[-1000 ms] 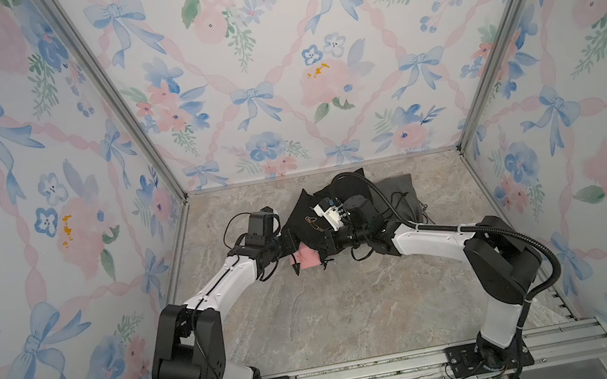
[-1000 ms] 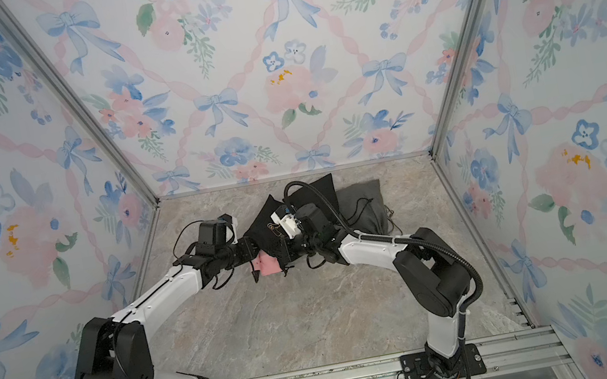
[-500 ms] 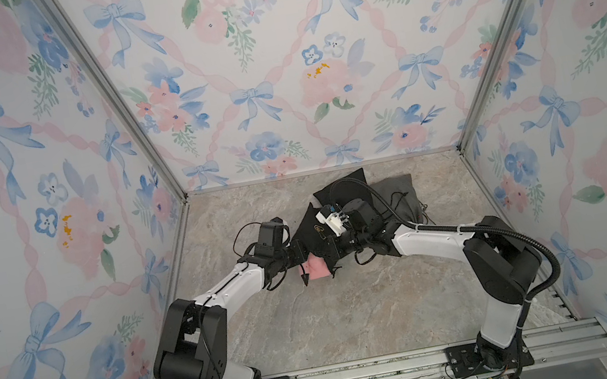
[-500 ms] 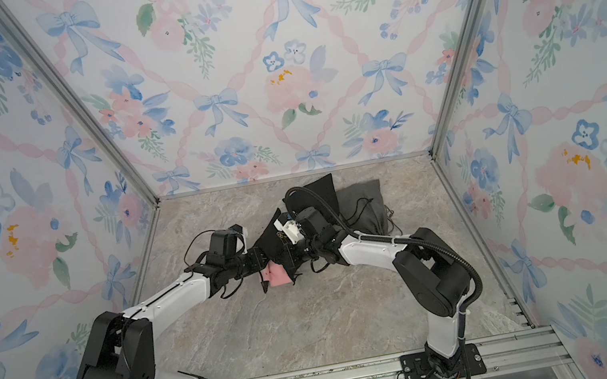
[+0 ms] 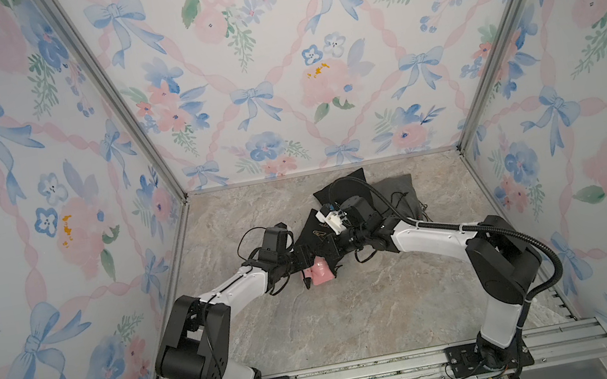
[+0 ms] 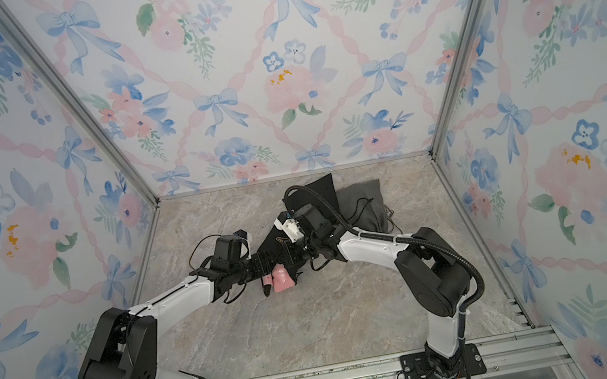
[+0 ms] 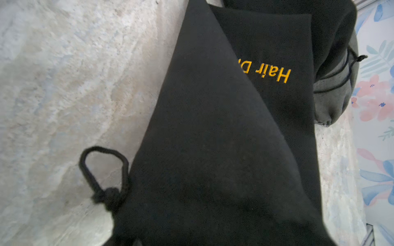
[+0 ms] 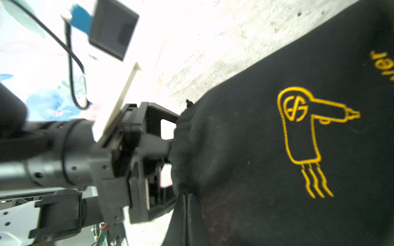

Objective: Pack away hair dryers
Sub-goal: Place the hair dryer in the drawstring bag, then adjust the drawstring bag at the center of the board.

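Marble tabletop (image 5: 318, 331): pink dryer (image 5: 320, 275) at black pouch (image 5: 316, 234); both pincers closed.

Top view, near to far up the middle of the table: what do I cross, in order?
pink hair dryer → black pouch with the gold logo → rear black pouch near the back wall.
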Tool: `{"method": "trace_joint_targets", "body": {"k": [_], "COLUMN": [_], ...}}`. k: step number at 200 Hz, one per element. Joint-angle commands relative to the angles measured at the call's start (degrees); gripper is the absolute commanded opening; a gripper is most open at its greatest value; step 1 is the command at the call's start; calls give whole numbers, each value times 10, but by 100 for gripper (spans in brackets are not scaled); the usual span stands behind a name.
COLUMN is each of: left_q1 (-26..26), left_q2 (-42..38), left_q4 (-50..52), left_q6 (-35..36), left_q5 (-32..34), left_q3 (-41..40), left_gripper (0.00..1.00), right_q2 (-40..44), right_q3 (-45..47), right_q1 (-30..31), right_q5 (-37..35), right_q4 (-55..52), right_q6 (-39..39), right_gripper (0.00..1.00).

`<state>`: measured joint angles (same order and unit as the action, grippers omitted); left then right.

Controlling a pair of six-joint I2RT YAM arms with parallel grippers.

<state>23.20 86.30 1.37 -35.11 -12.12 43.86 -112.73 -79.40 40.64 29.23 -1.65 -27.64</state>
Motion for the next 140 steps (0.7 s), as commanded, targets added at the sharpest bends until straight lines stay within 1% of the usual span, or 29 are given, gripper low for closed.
{"method": "trace_joint_targets", "body": {"k": [1,22,44,65,72,78,84,111,140], "left_q1": [-2,-7,-13,-17,-18,-19,-20,-21,-21], "left_q2": [-43,-81,-114,-139,-145,-150,-153,-155,-159], "left_q4": [-9,-8,-8,-7,-7,-7,-7,-7,-8], "left_q6": [6,8,10,9,8,7,7,6,7], "left_q5": [0,-3,-7,-7,-5,-3,0,3,8], "left_q3": [-9,-18,-30,-42,-43,-43,-63,-72,-79], "left_gripper": [72,75,77,77,77,77,77,78,78], "right_q2": [3,1,-9,-22,-25,-28,-32,-49,-58], "right_q3": [-36,-62,-97,-130,-137,-142,-147,-161,-152], "right_q1": [-11,-22,-33,-46,-52,-57,-61,-74,-88], "right_q5": [-3,7,23,28,29,29,30,33,28], "right_q4": [-31,-35,-45,-62,-63,-65,-67,-73,-50], "right_q6": [-27,-56,-77,-79,-98,-101,-104,-112,-149], "right_gripper": [0,0,0,0,0,0,0,0,0]}}
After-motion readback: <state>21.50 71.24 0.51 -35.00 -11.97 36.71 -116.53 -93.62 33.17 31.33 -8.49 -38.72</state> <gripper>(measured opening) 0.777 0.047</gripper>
